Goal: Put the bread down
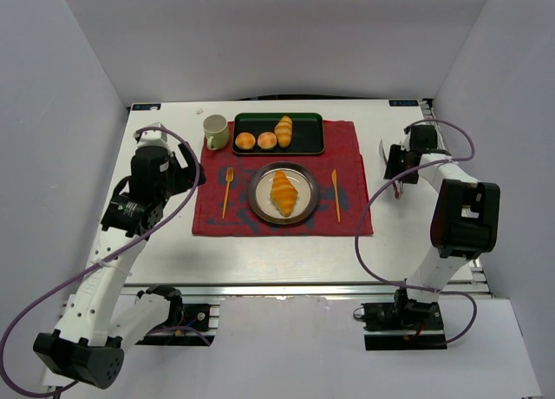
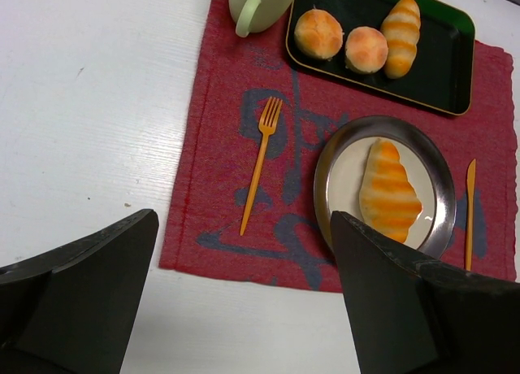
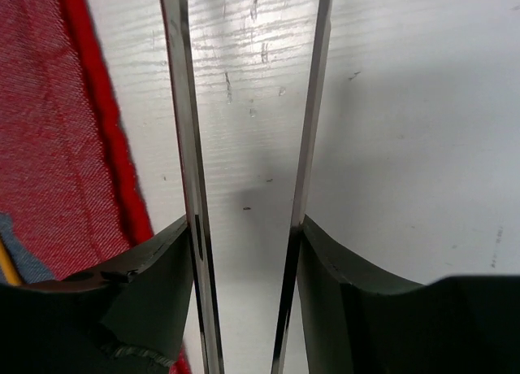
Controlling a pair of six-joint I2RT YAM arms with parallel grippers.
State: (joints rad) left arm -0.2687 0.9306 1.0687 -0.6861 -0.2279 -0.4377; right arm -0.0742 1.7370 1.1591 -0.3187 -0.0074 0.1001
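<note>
On the white table [image 1: 286,251], the croissant [image 1: 284,193] lies centred on the steel plate [image 1: 254,193] mid-frame, seemingly placed, so the left gripper [image 2: 244,219] stands spread, empty, and the right gripper [image 3: 248,146] holds metal tongs.

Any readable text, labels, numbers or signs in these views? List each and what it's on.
No readable text in any view.
On the red woven cloth mat: blue-grey printed strokes, maybe lettering, partly under the round silver metal plate; cannot be read.
On the pale green ceramic mug and black rectangular tray: no marks visible.
</note>
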